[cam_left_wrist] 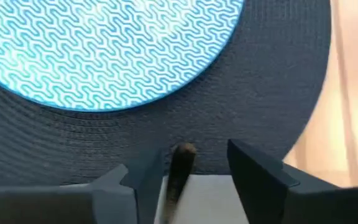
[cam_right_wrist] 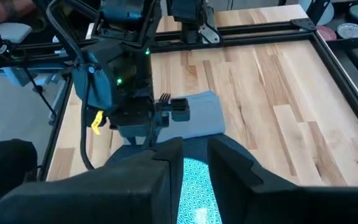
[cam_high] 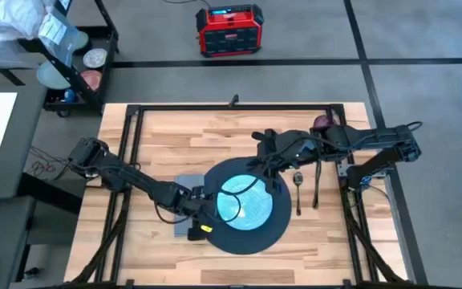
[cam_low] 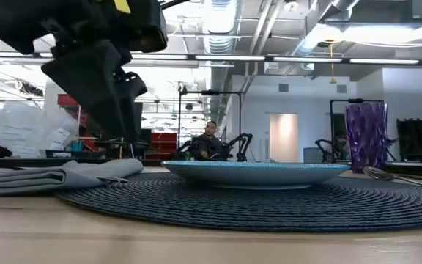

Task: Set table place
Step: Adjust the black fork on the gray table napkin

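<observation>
Table: light butcher-block top nearest the low camera's lens, black tube frame around it; carries the whole setting.
Placemat: dark grey woven round, lying flat at the middle of the table; judged done.
Plate: teal, wave-patterned, seated on the placemat, rim clear of the mat's edge all round; judged done.
Napkin: grey square, flat on the wood just beside the placemat's left edge, under the left gripper; seems placed.
Cup: purple, ribbed, upright at the table's far right corner, well apart from the plate; probably yet to be brought in.
Knife: long dark strip lying right of the placemat, beside the spoon; appears placed.
Spoon: between knife and placemat, bowl toward the far edge; appears placed.
Fork: tines poking out beyond the left gripper over the napkin; handle end seen between the fingers in the left wrist view.
Left gripper: low over the napkin by the placemat's left edge, fingers parted around the fork handle; already let go.
Right gripper: hovering above the plate's far right side, jaws parted, carrying nothing.
Progress: 6 of 7 pieces look settled or nearly so; perhaps cup placement left.
</observation>
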`<act>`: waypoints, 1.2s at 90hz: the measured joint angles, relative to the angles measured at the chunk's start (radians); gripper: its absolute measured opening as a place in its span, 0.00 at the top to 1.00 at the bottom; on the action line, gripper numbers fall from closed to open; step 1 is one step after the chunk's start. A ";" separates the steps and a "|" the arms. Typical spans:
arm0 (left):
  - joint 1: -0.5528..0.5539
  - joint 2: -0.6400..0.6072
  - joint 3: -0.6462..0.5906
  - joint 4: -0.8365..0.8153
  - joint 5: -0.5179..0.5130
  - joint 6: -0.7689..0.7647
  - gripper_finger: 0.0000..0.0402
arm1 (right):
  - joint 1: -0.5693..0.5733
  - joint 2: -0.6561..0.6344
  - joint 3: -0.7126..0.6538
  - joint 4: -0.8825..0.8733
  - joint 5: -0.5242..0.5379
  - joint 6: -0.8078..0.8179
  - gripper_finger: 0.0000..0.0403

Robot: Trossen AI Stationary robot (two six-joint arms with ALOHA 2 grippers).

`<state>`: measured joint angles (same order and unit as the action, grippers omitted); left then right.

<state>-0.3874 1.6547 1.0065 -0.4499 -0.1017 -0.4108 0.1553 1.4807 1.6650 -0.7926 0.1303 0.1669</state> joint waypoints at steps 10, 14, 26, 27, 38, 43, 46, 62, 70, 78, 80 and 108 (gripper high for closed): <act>-0.020 0.000 0.000 -0.138 0.016 -0.066 0.57 | 0.000 0.000 0.000 -0.005 0.000 -0.003 0.85; -0.032 0.000 0.000 -0.214 0.020 -0.098 0.58 | 0.000 0.000 0.000 -0.015 0.000 -0.003 0.85; -0.063 0.000 -0.001 -0.373 0.019 -0.175 0.60 | -0.006 0.000 0.000 -0.026 0.000 -0.003 0.85; -0.065 0.000 -0.001 -0.379 0.019 -0.177 0.61 | -0.006 0.000 0.000 -0.026 0.000 -0.003 0.85; -0.085 0.000 -0.001 -0.396 0.003 -0.171 0.63 | -0.009 0.000 0.000 -0.025 0.000 -0.006 0.85; -0.087 0.000 -0.001 -0.393 -0.010 -0.158 0.64 | -0.009 0.000 0.000 -0.025 0.000 -0.007 0.85; -0.086 0.000 -0.001 -0.396 -0.023 -0.154 0.65 | -0.009 0.000 0.000 -0.023 0.000 -0.007 0.85; -0.084 0.000 -0.001 -0.398 -0.062 -0.126 0.75 | -0.008 0.000 0.000 -0.023 0.000 -0.006 0.85; -0.083 0.000 -0.006 -0.396 -0.061 -0.125 0.81 | -0.008 0.000 0.000 -0.022 0.000 -0.007 0.85; -0.082 0.000 -0.015 -0.400 -0.061 -0.125 0.86 | -0.008 0.000 0.000 -0.022 0.000 -0.006 0.85; -0.083 0.000 -0.017 -0.399 -0.061 -0.125 0.87 | -0.008 0.000 0.000 -0.023 0.000 -0.007 0.85; -0.083 0.000 -0.030 -0.374 -0.071 -0.106 0.87 | -0.008 0.000 0.000 -0.022 0.001 -0.007 0.85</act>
<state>-0.4702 1.6547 0.9764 -0.8236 -0.1725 -0.5164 0.1471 1.4807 1.6653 -0.8150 0.1310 0.1596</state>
